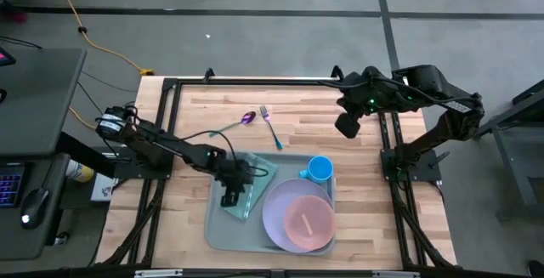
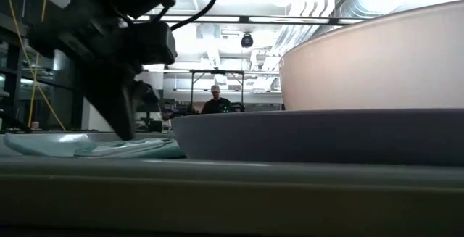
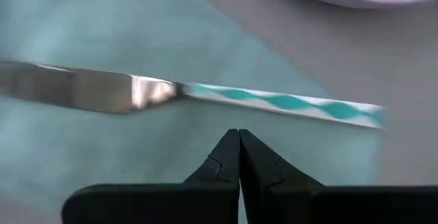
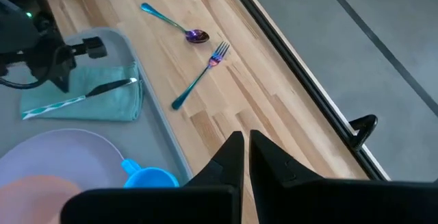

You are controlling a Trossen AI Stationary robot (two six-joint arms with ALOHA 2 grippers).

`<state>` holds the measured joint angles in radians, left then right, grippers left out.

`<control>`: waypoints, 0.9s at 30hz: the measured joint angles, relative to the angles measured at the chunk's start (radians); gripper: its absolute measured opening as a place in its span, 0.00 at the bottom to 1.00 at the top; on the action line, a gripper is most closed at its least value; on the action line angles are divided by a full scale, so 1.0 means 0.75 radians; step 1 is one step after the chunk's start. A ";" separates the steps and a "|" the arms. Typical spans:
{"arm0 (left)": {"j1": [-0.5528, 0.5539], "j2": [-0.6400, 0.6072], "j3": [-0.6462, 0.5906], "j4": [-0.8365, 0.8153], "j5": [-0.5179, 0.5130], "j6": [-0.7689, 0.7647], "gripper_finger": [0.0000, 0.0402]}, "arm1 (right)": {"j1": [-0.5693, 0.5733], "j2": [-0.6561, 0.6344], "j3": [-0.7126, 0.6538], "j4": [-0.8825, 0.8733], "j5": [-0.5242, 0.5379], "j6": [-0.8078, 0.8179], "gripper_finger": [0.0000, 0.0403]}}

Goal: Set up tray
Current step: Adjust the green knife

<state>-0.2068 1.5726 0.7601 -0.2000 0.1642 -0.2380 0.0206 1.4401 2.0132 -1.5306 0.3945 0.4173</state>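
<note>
We are logging the counter (image 1: pixel 297 121) first: pale wood planks, with the tray (image 1: pixel 219 227) sitting at its 6 o'clock edge. On the tray, a lavender plate (image 1: pixel 276 218) carrying a pink bowl (image 1: pixel 308 221) is filling the 4 o'clock part; a blue cup (image 1: pixel 320 169) is standing at the tray's 1 o'clock corner; a folded teal napkin (image 4: pixel 82 94) is lying along the 9 o'clock side, with a knife (image 3: pixel 171 94) resting on it, striped teal handle toward the plate.

The left hand (image 3: pixel 239 145) is hovering just above the napkin, close beside the knife, fingers pressed together and pinching nothing. The right hand (image 4: pixel 245 145) is waiting over the counter's 2 o'clock corner, fingers likewise pressed together and empty.

A fork (image 1: pixel 271 127) and a purple spoon (image 1: pixel 247 118) are lying on bare wood at 12 o'clock of the tray, near each other.

We are judging the step in hand as finishing the knife and turning to fork or spoon. To do it well: lift the left hand straight up so the knife is not nudged off the napkin; spread the fingers before descending; take the fork at mid-handle across its width; lay it parallel to the knife, clear of the plate rim.
</note>
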 joint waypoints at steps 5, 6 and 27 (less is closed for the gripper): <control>-0.035 0.000 0.000 -0.002 0.088 -0.310 0.10 | 0.000 0.000 0.000 0.000 -0.007 -0.039 0.00; -0.034 0.000 0.000 -0.001 0.086 -0.404 0.10 | 0.000 0.000 0.000 0.000 -0.008 -0.046 0.00; -0.066 0.000 0.001 0.172 -0.312 -1.226 0.07 | 0.000 0.000 0.000 0.000 -0.012 -0.217 0.00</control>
<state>-0.2561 1.5726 0.7609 -0.0711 -0.0699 -1.1574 0.0208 1.4402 2.0132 -1.5307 0.3855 0.2547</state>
